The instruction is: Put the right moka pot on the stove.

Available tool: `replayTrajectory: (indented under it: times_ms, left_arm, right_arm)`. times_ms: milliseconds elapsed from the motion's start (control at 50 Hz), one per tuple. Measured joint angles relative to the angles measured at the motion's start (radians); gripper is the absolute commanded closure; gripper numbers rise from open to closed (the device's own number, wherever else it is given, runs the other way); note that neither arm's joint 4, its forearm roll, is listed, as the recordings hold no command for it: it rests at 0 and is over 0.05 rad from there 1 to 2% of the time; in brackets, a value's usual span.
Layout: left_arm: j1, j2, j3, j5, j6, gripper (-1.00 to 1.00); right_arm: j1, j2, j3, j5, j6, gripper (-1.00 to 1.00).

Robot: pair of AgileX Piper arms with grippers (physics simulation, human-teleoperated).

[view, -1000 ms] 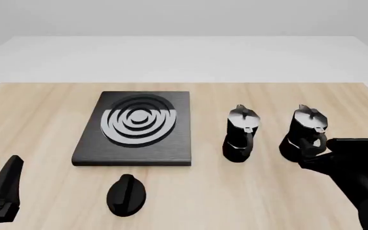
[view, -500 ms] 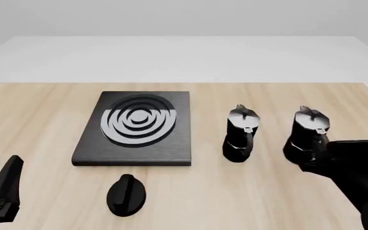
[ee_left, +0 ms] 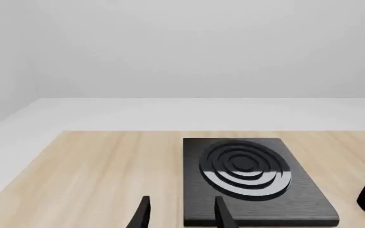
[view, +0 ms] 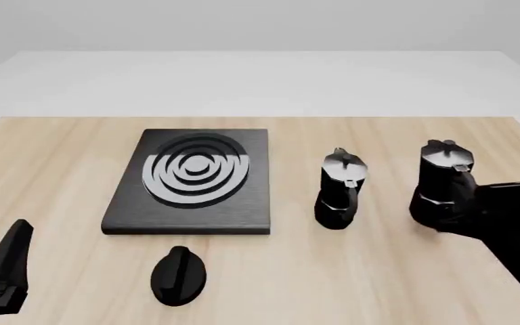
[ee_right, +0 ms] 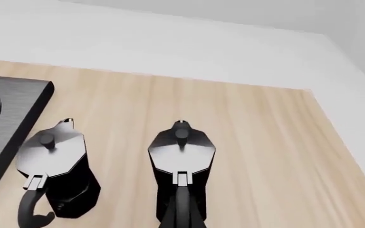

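The right moka pot [view: 440, 184], black with a silvery lid, hangs slightly above the table at the right, held by its side handle. My right gripper [view: 466, 200] is shut on that handle; the right wrist view shows the pot [ee_right: 181, 154] straight ahead, with the handle running down toward the camera. The stove [view: 197, 179], a dark slab with silver burner rings, lies left of centre with nothing on it; it also shows at the lower right of the left wrist view [ee_left: 246, 175]. My left gripper [view: 3, 267] stands open near the front left edge, its fingers [ee_left: 143, 216] apart over bare wood.
The other moka pot [view: 340, 189] stands on the table between the stove and the held pot, and shows beside it in the right wrist view [ee_right: 52, 164]. A small black oval knob [view: 179, 274] lies in front of the stove.
My right gripper closed in on the right pot's handle, and the pot has risen a little and shifted slightly right. The left arm has not moved.
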Motion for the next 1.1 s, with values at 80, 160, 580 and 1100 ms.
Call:
replayTrajectory:
  times_ms: [80,160,580,1100]
  left_arm:
    - [0.000,0.000,0.000,0.000,0.000,-1.00]
    - [0.000,0.000,0.000,0.000,0.000,-1.00]
    - [0.000,0.000,0.000,0.000,0.000,-1.00]
    - [0.000,0.000,0.000,0.000,0.000,-1.00]
  right_arm:
    - [0.003,-0.038,-0.014,0.038,-0.006,1.00]
    - [0.008,-0.071,-0.027,0.074,-0.009,1.00]
    - [0.064,-0.224,-0.163,0.275,0.017,1.00]
    - [0.171,-0.219,-0.375,0.407,0.048,1.00]
